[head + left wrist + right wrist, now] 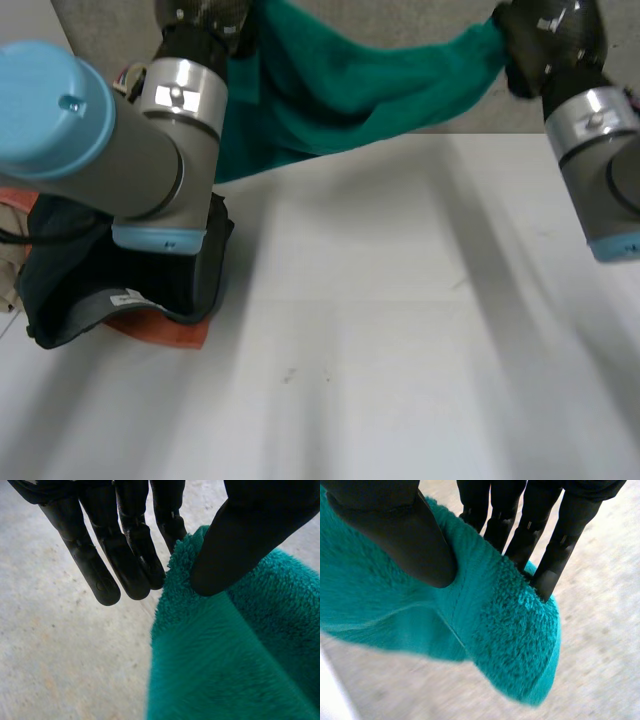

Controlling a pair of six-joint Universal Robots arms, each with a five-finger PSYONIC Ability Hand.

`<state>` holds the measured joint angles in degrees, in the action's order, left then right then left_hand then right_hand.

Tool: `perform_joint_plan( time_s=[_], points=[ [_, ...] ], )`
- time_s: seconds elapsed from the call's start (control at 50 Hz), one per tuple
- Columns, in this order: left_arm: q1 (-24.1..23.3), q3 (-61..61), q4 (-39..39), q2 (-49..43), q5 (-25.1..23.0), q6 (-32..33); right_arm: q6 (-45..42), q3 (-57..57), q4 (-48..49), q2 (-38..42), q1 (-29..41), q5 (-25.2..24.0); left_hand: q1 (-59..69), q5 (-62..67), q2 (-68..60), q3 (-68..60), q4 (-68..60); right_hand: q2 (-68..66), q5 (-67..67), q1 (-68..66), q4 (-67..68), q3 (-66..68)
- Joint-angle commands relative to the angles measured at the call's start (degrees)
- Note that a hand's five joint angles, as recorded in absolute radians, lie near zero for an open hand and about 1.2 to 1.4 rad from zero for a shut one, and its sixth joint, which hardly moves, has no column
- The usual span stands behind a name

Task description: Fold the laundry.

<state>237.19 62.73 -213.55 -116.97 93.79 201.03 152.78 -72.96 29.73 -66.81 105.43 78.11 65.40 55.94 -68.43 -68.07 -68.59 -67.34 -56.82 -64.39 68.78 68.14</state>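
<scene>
Head view has the green towel (340, 90) slung between the two hands above the far side of the counter (400, 350). Its long axis runs side to side across the robot's front, from the left hand (205, 15) to the right hand (545, 40). It sags in the middle, and the deeper fall of cloth hangs on the left hand's side. Whether that low part brushes the counter's far edge cannot be told. Each hand is at one end of the span, so neither is nearer the work than the other. In the left wrist view the thumb (240, 535) presses the towel's edge against the nearest of the straight fingers (130, 555), a light pinch right at the rim of the cloth. In the right wrist view the thumb (400, 535) lies over the pile while the fingers (555, 555) back it from behind, taking a fuller bite at what looks like a corner. The bare stretch of counter lies toward the robot from the towel, so laying it flat likely means drawing both ends nearer and down together, keeping the axis crosswise. A heap of dark clothes (70, 290) on an orange cloth (165, 330) sits under the left arm (worth clearing on that side).
</scene>
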Motion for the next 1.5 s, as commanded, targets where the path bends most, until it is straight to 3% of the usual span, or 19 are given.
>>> perform_joint_plan(
  time_s=[0.02, 0.18, 0.2, 0.22, 0.26, 0.42, 0.5, 0.6, 0.66, 0.82, 0.92, 0.98, 1.0, 1.02, 1.06, 1.14, 1.26, 1.38, 1.5],
  points=[
    [1.1, 10.1, 1.0, -0.5, 0.2, -0.2, -6.4, -10.7, -10.6, -1.2, -0.7, -4.3, 14.6, 14.1, -11.6, -11.9, -11.4, -12.7, -13.2, -15.6, 11.2, 11.9],
    [0.6, 20.1, 2.1, -0.4, -0.2, -0.1, -24.2, -21.3, -30.1, -1.0, -0.9, -6.1, 14.6, 14.1, -11.6, -11.9, -11.4, -12.7, -13.2, -15.6, 11.2, 11.9],
    [0.6, 20.7, 2.1, 0.0, -0.2, -0.1, -25.6, -21.5, -31.9, -1.0, -1.0, -6.1, 14.6, 14.1, -11.6, -11.9, -11.4, -5.9, -6.4, -8.8, 4.5, 5.1],
    [0.6, 21.2, 2.3, 0.2, -0.2, 0.0, -27.5, -21.8, -34.8, -1.3, -1.0, -6.4, 14.6, 14.1, -11.6, -11.9, -11.4, 13.5, 13.0, 10.5, -14.9, -14.3],
    [0.2, 22.3, 3.0, 1.4, -0.2, 0.0, -27.1, -21.5, -35.6, -1.6, -1.0, -6.2, 14.6, 14.1, -11.6, -11.9, -11.4, 29.4, 28.9, 26.5, -30.9, -30.2],
    [-0.1, 25.0, 7.8, 8.3, -0.4, 0.0, -14.6, -12.7, -38.9, -10.4, -0.8, -5.5, 14.6, 14.1, -11.6, -11.9, -11.4, 37.9, 37.4, 35.0, -39.3, -38.7],
    [-0.8, 26.2, 10.0, 12.2, -0.5, 0.0, -10.9, -5.3, -41.3, -7.7, -1.0, -6.1, 14.6, 14.1, -11.6, -11.9, -11.4, 43.3, 42.8, 40.3, -44.7, -44.1],
    [-2.9, 27.7, 11.4, 16.4, -0.5, 0.0, -8.8, 6.5, -41.3, 3.1, 0.0, -6.5, 14.6, 14.1, -11.6, -11.9, -11.4, 47.7, 47.1, 44.7, -49.1, -48.5],
    [-4.2, 28.8, 11.7, 19.1, -0.8, 0.1, -8.5, 11.7, -41.4, 8.7, 0.6, -7.3, 14.6, 14.1, -11.6, -11.9, -11.4, 47.7, 47.1, 44.7, -49.1, -48.5],
    [-5.3, 31.2, 11.8, 23.3, -3.1, 0.1, -7.1, 23.6, -40.1, 26.3, 3.2, -20.1, 14.6, 14.1, -11.6, -11.9, -11.4, 46.5, 46.0, 43.5, -47.9, -47.3],
    [-5.4, 31.7, 11.9, 24.4, -3.3, 0.7, -6.9, 29.9, -36.9, 35.3, 4.7, -18.0, 14.6, 14.1, -11.6, -11.9, -11.4, 44.3, 43.8, 41.4, -45.8, -45.1],
    [-5.4, 32.1, 11.8, 24.8, -3.4, 1.3, -6.8, 31.5, -36.6, 37.1, 5.0, -17.1, 14.6, 14.1, -11.6, -11.9, -11.4, 26.6, 26.0, 23.6, -28.0, -27.4],
    [-5.4, 32.3, 11.8, 24.9, -3.4, 1.7, -6.8, 32.2, -36.1, 37.4, 5.0, -16.1, 14.6, 14.1, -11.6, -11.9, -11.4, 1.8, 1.3, -1.1, -3.3, -2.6],
    [-5.3, 32.4, 11.8, 24.9, -3.3, 2.1, -6.8, 32.3, -35.6, 36.9, 5.0, -15.3, 14.6, 14.1, -11.6, -11.9, -11.4, -12.5, -13.0, -15.5, 11.1, 11.7],
    [-5.2, 32.5, 11.8, 24.9, -3.3, 2.7, -6.6, 32.2, -34.3, 35.4, 5.1, -13.1, 14.6, 14.1, -11.6, -11.9, -11.4, -12.7, -13.2, -15.6, 11.2, 11.9],
    [-4.4, 32.4, 11.8, 24.9, -3.3, 3.7, -6.9, 26.6, -31.1, 22.6, 3.9, -7.5, 14.6, 14.1, -11.6, -11.9, -11.4, -12.7, -13.2, -15.6, 11.2, 11.9],
    [-0.2, 31.2, 11.8, 24.9, -3.4, 5.0, -9.0, 14.8, -32.7, 4.9, -0.4, -6.9, 14.6, 14.1, -11.6, -11.9, -11.4, -12.7, -13.2, -15.6, 11.2, 11.9],
    [2.1, 31.8, 12.2, 22.8, -5.1, 5.2, -14.3, 3.8, -45.7, -10.2, -6.0, -8.3, 14.6, 14.1, -11.6, -11.9, -11.4, -12.7, -13.2, -15.6, 11.2, 11.9],
    [2.7, 31.4, 14.1, 15.3, -8.4, 5.4, -20.3, -1.7, -60.0, -13.7, -6.2, -7.6, 14.6, 14.1, -11.6, -11.9, -11.4, -12.7, -13.2, -15.6, 11.2, 11.9]
  ],
)
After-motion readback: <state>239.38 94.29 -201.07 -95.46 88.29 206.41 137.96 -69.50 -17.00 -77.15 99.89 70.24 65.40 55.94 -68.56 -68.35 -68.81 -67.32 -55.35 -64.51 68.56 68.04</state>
